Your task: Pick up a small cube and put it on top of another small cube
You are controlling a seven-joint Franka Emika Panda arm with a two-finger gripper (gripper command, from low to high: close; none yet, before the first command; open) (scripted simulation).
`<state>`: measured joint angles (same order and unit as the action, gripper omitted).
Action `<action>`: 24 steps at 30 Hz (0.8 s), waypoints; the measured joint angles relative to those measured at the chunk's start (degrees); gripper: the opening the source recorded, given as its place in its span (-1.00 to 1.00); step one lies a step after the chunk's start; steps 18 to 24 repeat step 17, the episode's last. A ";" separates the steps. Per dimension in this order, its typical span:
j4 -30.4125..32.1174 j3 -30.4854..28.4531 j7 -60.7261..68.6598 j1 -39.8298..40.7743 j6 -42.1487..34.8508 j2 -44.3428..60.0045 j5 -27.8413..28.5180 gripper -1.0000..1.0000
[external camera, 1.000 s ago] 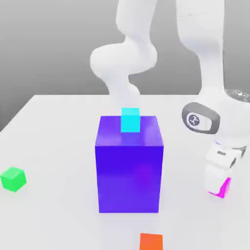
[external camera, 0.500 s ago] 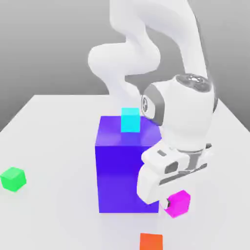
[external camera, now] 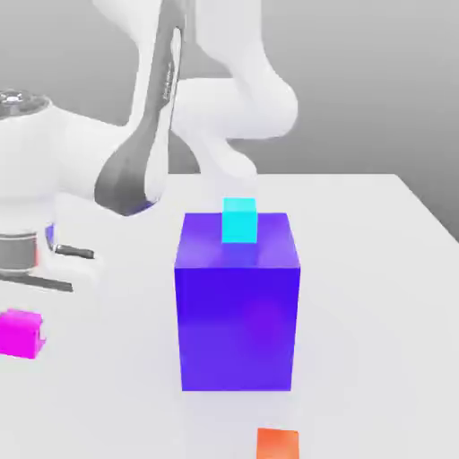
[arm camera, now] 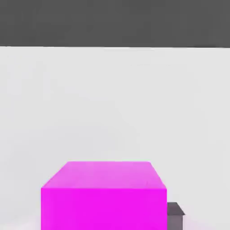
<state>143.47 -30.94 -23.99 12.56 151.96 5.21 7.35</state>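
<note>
The small magenta cube (external camera: 20, 333) hangs at the exterior view's far left, just above the white table (external camera: 376, 296). My gripper (external camera: 21, 312) comes down on it from above and is shut on it. The white hand (external camera: 27, 206) sits over it. In the hand view the magenta cube (arm camera: 104, 197) sits close up, with one dark fingertip (arm camera: 175, 214) against its side. The other small cube is hidden.
A big blue-purple block (external camera: 238, 314) stands mid-table with a small cyan cube (external camera: 239, 220) on its top. A small orange cube (external camera: 277, 444) lies at the front edge. The arm's white links (external camera: 233, 99) rise behind the block.
The arm has swung from the exterior view's right, past the front of the big block, to the far left, carrying the magenta cube. The green cube seen there earlier is now hidden.
</note>
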 joint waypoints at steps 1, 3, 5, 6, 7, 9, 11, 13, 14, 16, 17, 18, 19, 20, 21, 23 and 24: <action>1.42 -1.24 1.54 3.08 -0.40 -0.94 -2.65 -1.00; 4.43 -2.27 4.37 6.49 -0.76 -2.39 -7.80 -1.00; 5.21 -1.90 6.21 6.70 0.22 -1.60 -10.77 -1.00; 5.25 -1.54 7.14 6.84 0.93 -0.79 -12.11 -1.00; 5.22 -1.06 8.09 7.10 1.72 0.17 -13.46 -1.00; 5.07 0.13 10.19 7.80 3.42 2.36 -16.40 -1.00; 4.90 2.09 12.42 9.20 5.23 4.77 -19.49 -1.00; 4.74 4.34 14.96 10.82 7.09 7.37 -22.99 -1.00; 4.68 5.55 16.15 11.73 7.97 8.60 -24.64 1.00; 4.68 5.55 16.15 11.73 7.97 8.60 -24.64 1.00; 4.68 5.55 16.15 11.73 7.97 8.60 -24.64 1.00; 4.68 5.55 16.15 11.73 7.97 8.60 -24.64 1.00; 4.68 5.55 16.15 11.73 7.97 8.60 -24.64 1.00; 4.68 5.55 16.15 11.73 7.97 8.60 -24.64 1.00; 4.68 5.55 16.15 11.73 7.97 8.60 -24.64 1.00; 4.68 5.55 16.15 11.73 7.97 8.60 -24.64 1.00; 4.68 5.55 16.15 11.73 7.97 8.60 -24.64 1.00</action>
